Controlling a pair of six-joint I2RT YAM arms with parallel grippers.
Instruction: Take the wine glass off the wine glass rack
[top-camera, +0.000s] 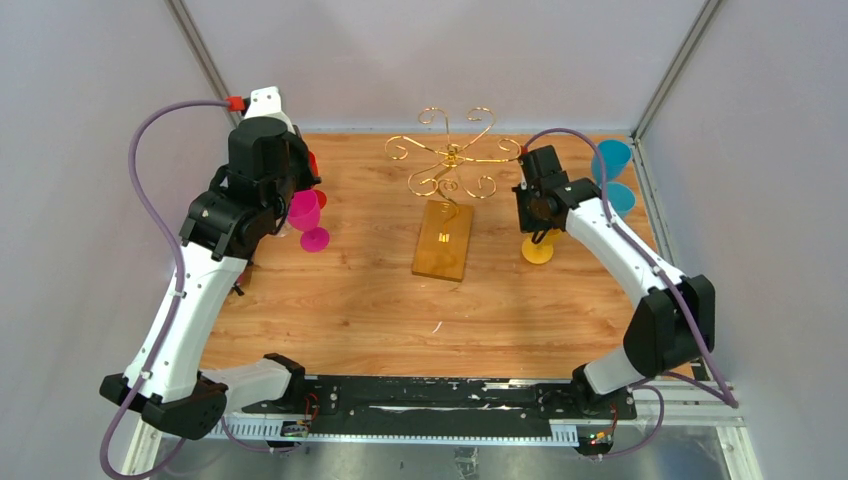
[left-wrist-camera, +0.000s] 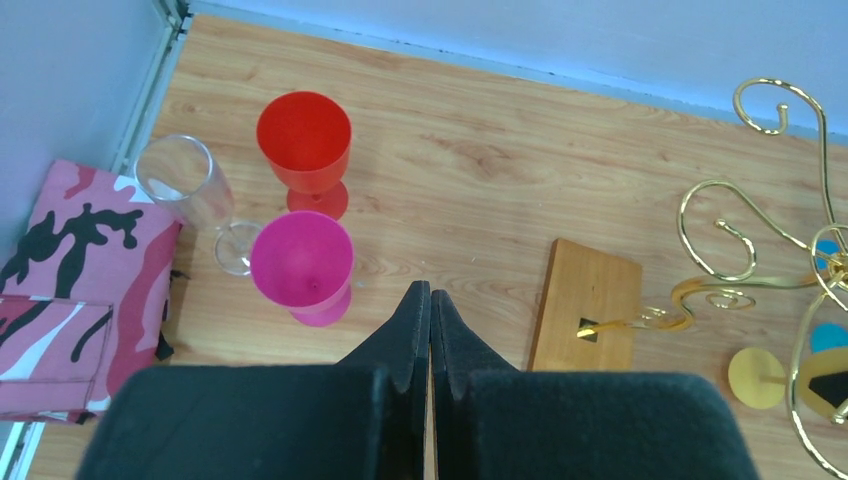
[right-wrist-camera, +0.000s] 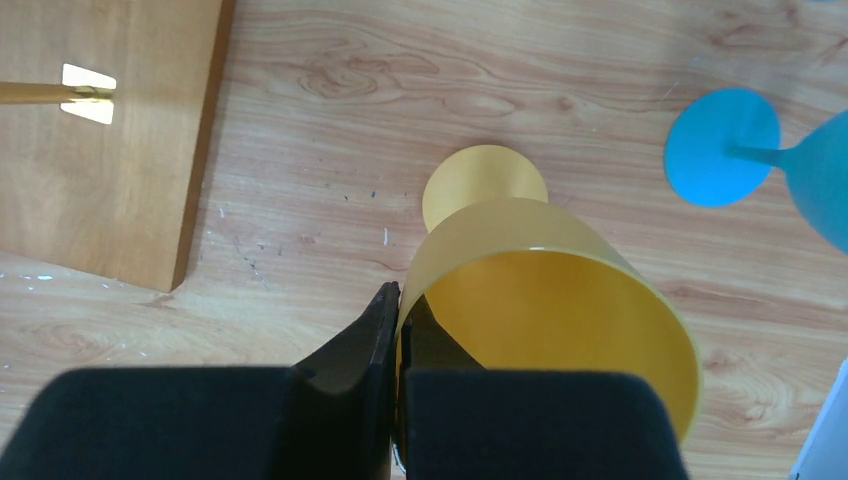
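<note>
Task thing: the yellow plastic wine glass (right-wrist-camera: 540, 300) is off the gold wire wine glass rack (top-camera: 452, 155). It stands upright to the right of the rack's flat amber rectangular base (top-camera: 445, 240), apart from it, with its round foot (right-wrist-camera: 485, 180) down at the wooden table (top-camera: 350, 300).
Rack: in the top view no glass hangs on its scroll arms.
Right gripper: the right gripper (right-wrist-camera: 398, 310) pinches the yellow glass's rim. One finger is inside the bowl and one outside, with the jaws narrow on the thin wall.
Left gripper: the left gripper (left-wrist-camera: 430, 320) has its fingers pressed together on nothing and hovers near a magenta wine glass (left-wrist-camera: 302, 265).
Step in hand: most likely setting the yellow glass down and letting go.
Doing it well: make sure the foot sits flat on the wood. Part the fingers only a little, so the inner one does not push the wall. Then lift straight up, clear of the rim, before swinging away.
Risk: the grip is off-centre on a tall, light glass, so any sideways drag could tip it toward the blue wine glass (right-wrist-camera: 722, 145) on the right.
Cannot tell: whether the foot already bears fully on the table.
</note>
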